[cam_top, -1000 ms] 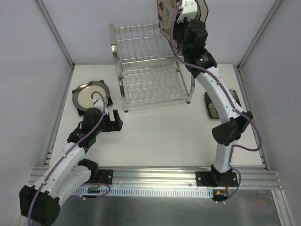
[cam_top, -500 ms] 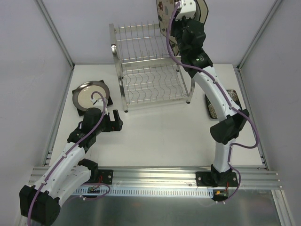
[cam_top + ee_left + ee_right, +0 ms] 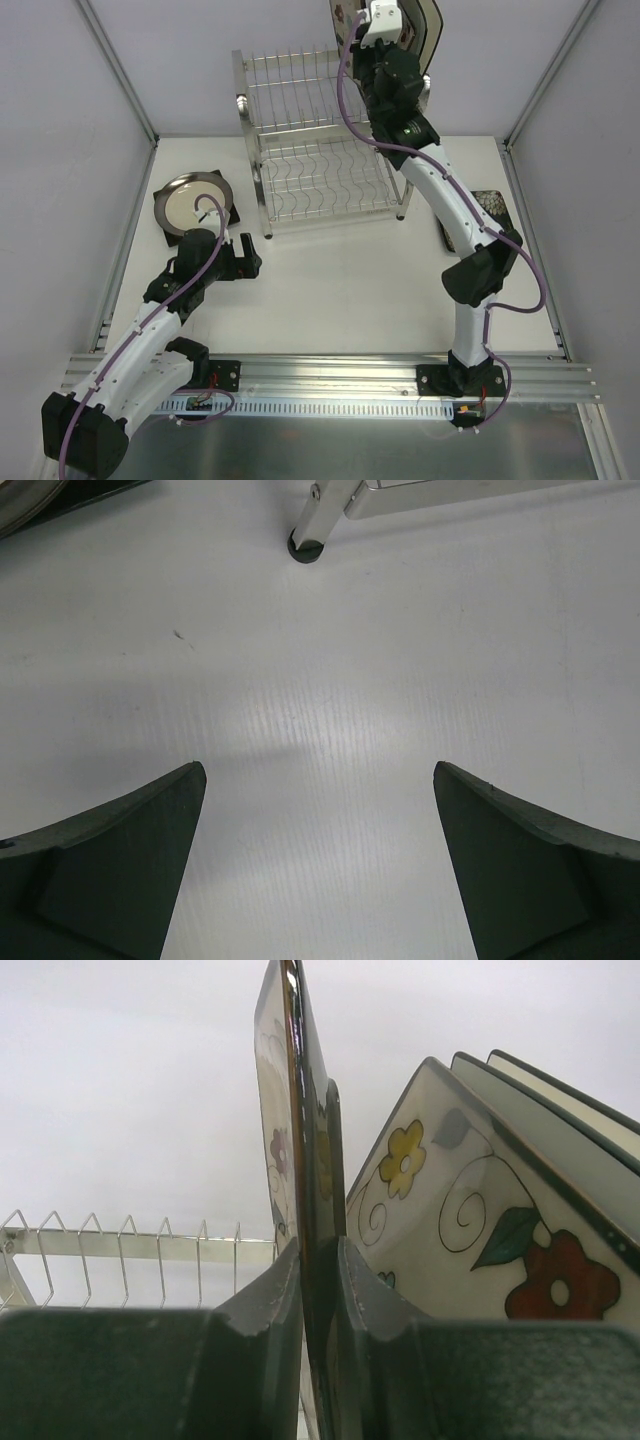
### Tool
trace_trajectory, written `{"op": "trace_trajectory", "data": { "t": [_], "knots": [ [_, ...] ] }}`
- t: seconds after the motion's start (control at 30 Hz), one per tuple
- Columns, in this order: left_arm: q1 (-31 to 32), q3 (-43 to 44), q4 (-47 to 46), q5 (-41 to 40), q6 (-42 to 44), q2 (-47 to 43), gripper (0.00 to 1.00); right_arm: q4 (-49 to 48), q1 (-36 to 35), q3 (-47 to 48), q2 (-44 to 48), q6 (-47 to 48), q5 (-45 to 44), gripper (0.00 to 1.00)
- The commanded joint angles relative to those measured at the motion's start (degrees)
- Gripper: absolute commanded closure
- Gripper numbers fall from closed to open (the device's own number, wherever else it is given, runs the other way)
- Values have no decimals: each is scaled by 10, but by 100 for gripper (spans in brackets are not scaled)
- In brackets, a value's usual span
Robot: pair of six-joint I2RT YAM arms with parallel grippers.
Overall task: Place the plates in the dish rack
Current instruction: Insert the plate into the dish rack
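The chrome dish rack (image 3: 318,150) stands at the back of the table. My right gripper (image 3: 368,55) (image 3: 318,1250) is up at the right end of the rack's top tier, shut on the edge of an upright cream plate with flowers (image 3: 340,18) (image 3: 290,1110). Just right of it, a flowered plate (image 3: 480,1210) and two plain cream ones (image 3: 580,1130) lean in the rack; more than one shows in the top view (image 3: 432,28). A round cream plate (image 3: 192,198) lies on a dark square plate (image 3: 165,222) at the left. My left gripper (image 3: 250,258) (image 3: 318,780) hovers open over bare table.
A dark plate with white flowers (image 3: 490,204) lies on the table at the right, partly behind my right arm. The rack's front-left foot (image 3: 306,546) stands just ahead of my left gripper. Frame posts and grey walls close in the table's sides.
My right arm has shifted a little to the left and up with the flowered plate still in its grip. The left arm has not moved.
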State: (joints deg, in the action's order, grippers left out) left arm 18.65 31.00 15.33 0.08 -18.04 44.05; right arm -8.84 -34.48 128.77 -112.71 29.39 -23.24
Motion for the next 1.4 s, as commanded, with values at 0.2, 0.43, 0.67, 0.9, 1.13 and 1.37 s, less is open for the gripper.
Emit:
{"op": "trace_trajectory", "data": {
  "t": [0.2,0.43,0.67,0.9,1.13,1.37],
  "knots": [
    [-4,9,-12,20,-2,8,1,-158,-50,27,29,-27,44,99],
    [-4,9,-12,19,-2,6,1,-157,-64,-7,35,-35,0,99],
    [-5,8,-12,19,-2,2,1,-164,-71,-81,65,-62,-29,99],
    [-4,9,-12,19,-2,2,1,-166,-75,-153,102,-86,-45,99],
    [-4,9,-13,19,-1,1,1,-156,-76,-194,123,-93,-54,99],
    [-4,9,-12,21,-2,0,1,-144,-76,-229,142,-113,-68,97]
  ]
}}
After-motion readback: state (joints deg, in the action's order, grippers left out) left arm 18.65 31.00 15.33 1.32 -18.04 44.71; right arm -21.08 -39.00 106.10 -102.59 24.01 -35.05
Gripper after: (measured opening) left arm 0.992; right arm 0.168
